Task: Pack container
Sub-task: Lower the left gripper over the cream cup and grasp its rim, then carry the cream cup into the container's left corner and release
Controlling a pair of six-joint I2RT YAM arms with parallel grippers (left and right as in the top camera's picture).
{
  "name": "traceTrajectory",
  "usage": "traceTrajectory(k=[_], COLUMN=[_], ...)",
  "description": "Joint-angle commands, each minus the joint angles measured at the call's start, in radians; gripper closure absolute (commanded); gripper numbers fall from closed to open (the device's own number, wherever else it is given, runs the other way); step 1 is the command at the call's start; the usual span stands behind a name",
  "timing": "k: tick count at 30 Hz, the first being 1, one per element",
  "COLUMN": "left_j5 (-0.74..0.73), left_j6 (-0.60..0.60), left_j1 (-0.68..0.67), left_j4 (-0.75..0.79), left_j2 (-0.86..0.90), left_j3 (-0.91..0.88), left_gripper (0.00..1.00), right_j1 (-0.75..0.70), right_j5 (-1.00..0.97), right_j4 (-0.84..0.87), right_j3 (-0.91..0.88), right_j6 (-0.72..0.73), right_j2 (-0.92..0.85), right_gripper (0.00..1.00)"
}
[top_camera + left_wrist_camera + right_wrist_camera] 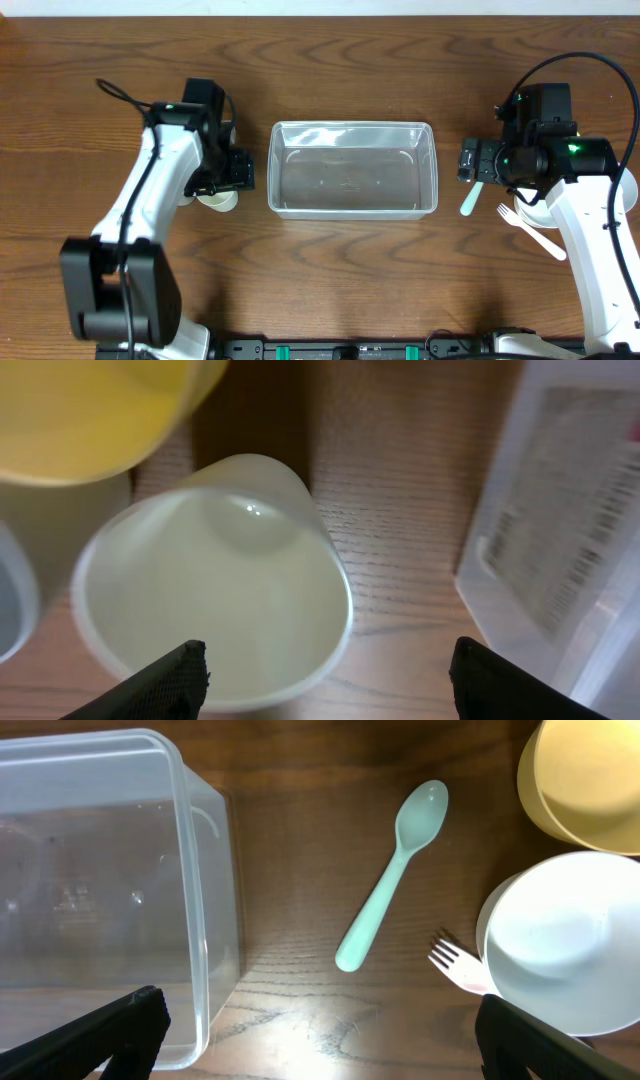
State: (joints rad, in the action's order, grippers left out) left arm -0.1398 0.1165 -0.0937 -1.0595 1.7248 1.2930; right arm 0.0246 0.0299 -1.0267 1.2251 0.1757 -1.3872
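clear plastic container, rounded corners, rimmed, nothing inside.

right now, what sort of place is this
Likely a robot lab workbench, not a home kitchen: two robot arms at a wooden table, with an empty clear tub, cup and spoon laid out.

Open gap between spoon and container

One clear container; one mint spoon; one fork. Two bowls by the right arm: yellow bowl, white bowl. By the left arm: one pale cup, one yellow vessel, one grey-blue rim, its kind unclear.
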Motion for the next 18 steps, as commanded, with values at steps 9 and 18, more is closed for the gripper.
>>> traceTrajectory(k=[9,18], left_j5=[0.100,0.099], left_j6=[0.009,0.009], left_j1=[0.001,0.000], left_j4=[0.000,-0.001], left_j2=[0.097,0.096], left_j3=[0.014,0.014], left_gripper=[0.53,0.86], right_j1=[-0.006,-0.006], right_j5=[0.001,0.001], right_j4=[-0.014,-0.014], right_j3=[0.017,0.017], right_j6=[0.011,0.011], right_j2=[-0.001,0.000], right_gripper=[0.01,0.01])
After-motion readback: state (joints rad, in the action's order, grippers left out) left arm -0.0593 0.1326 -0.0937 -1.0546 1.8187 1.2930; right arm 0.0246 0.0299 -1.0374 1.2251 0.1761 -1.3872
